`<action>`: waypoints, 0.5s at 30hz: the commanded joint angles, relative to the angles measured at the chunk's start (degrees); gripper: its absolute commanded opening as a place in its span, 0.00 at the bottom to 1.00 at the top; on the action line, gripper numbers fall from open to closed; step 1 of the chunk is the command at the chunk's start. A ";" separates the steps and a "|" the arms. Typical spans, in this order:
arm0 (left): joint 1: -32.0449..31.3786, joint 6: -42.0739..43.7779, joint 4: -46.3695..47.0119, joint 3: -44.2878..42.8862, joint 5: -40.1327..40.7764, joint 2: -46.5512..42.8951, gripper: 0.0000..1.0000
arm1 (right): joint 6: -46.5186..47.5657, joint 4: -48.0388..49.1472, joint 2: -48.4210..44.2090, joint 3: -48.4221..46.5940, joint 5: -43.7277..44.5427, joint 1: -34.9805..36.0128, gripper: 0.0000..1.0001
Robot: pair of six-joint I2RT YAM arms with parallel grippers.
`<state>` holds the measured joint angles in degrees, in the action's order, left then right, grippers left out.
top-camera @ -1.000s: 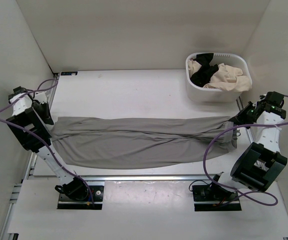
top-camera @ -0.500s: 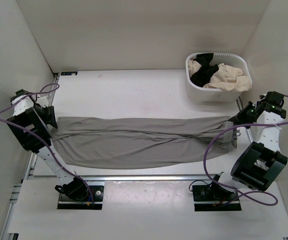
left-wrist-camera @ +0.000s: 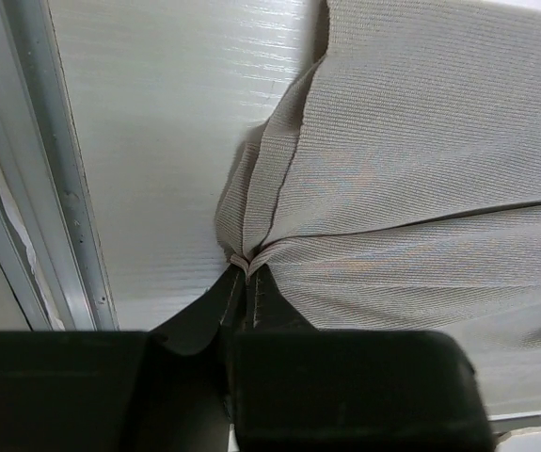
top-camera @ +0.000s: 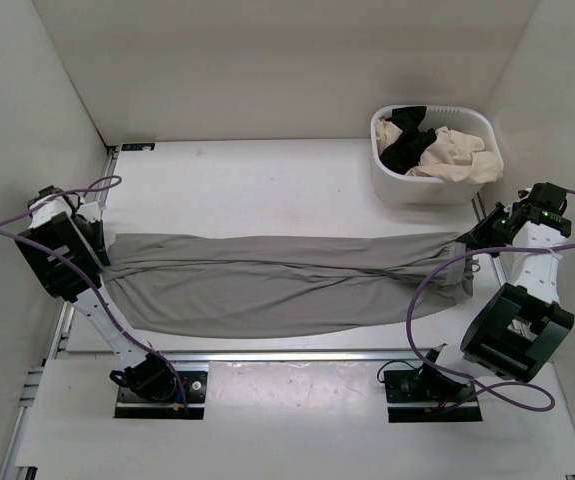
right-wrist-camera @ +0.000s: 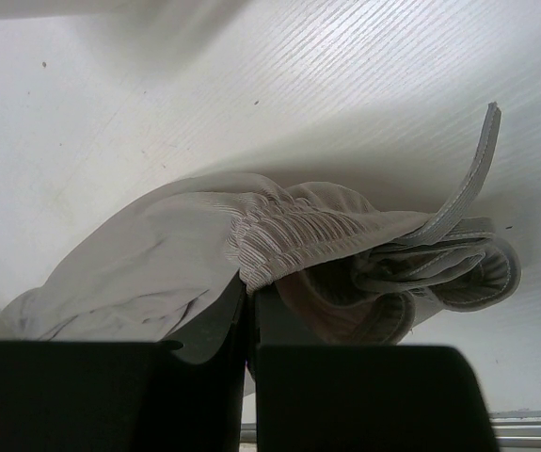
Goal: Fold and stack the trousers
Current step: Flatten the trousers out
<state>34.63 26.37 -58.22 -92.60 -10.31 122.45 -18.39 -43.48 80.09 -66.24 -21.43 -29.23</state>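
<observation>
Since a second ago, the left arm (top-camera: 62,262) has drawn its wrist slightly nearer along the left edge of the worktop (top-camera: 267,180), and the cuff end of the trousers (top-camera: 277,285) has stayed where it was. Bent low over that edge, the left jaws are pressed together on a pinch of cuff fabric. The right arm (top-camera: 527,245) angles inward from the right side, wrist low, and the right jaws pinch the gathered waistband. Stretched flat between both arms, the trousers lie apart from the basket (top-camera: 417,187).
</observation>
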 commanded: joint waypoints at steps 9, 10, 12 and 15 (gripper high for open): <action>-0.27 1.22 1.09 -3.02 -4.54 -8.89 0.15 | 0.73 0.95 -0.03 -2.49 -0.98 -0.21 0.00; -0.27 1.23 1.09 -3.03 -5.77 -9.77 0.15 | -0.23 0.95 -0.03 -3.54 -1.50 -0.21 0.00; -0.27 1.75 1.09 -4.69 -7.09 -12.58 0.15 | -1.38 1.55 -0.03 -6.26 -4.05 -0.21 0.00; -0.27 2.89 1.09 -6.98 -9.11 -15.57 0.15 | -3.93 2.18 0.50 -10.03 -6.60 -0.21 0.00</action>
<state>34.63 27.42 -58.46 -95.35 -15.11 115.00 -20.05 -43.53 80.88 -70.35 -23.64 -29.23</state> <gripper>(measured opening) 0.156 0.015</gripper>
